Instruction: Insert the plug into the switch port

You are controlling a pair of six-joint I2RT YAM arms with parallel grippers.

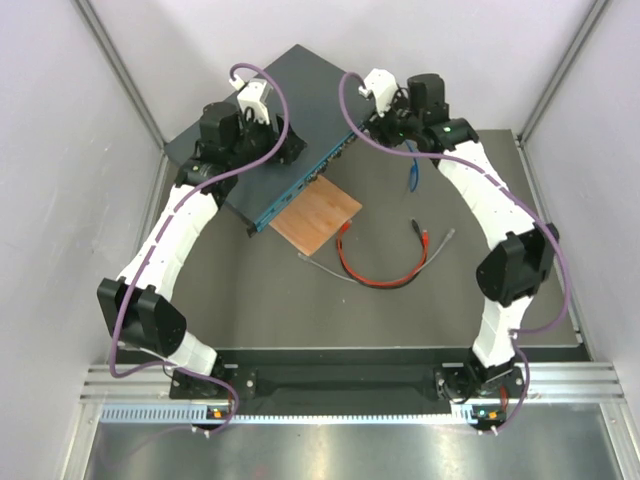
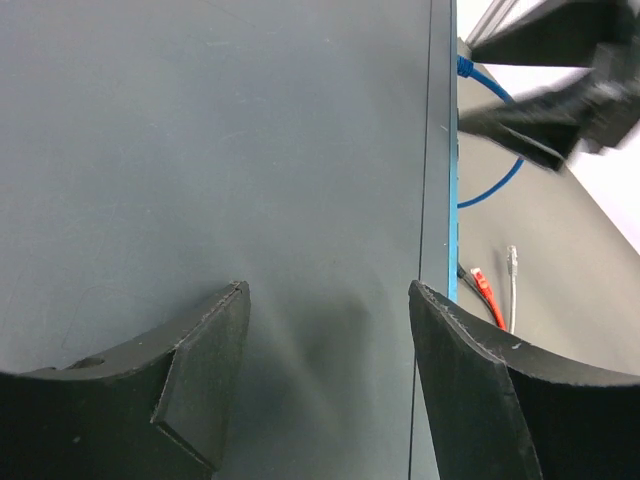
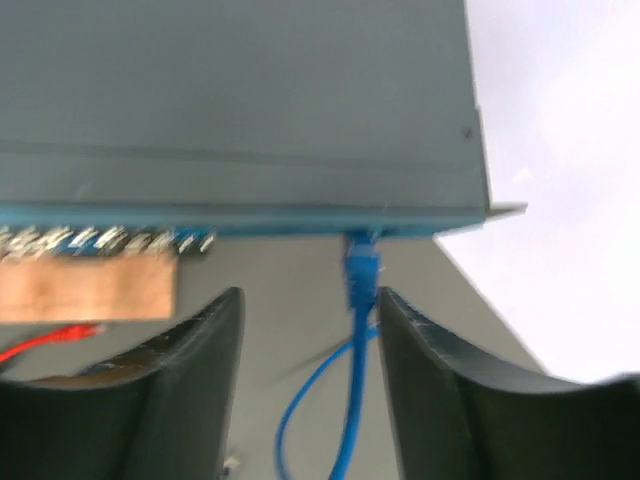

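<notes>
Blue plug sits at the end port of the switch, just ahead of my right claw, jaws apart; light rigid shell on limp cable, so I'd pinch its body

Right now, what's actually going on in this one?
The blue cable's plug looks seated in a port at the end of the teal front edge of the switch. The right pincer is open just behind it, gripping nothing. The left pincer is open over the switch's top. A red cable and a wooden board lie on the table nearby.
</notes>
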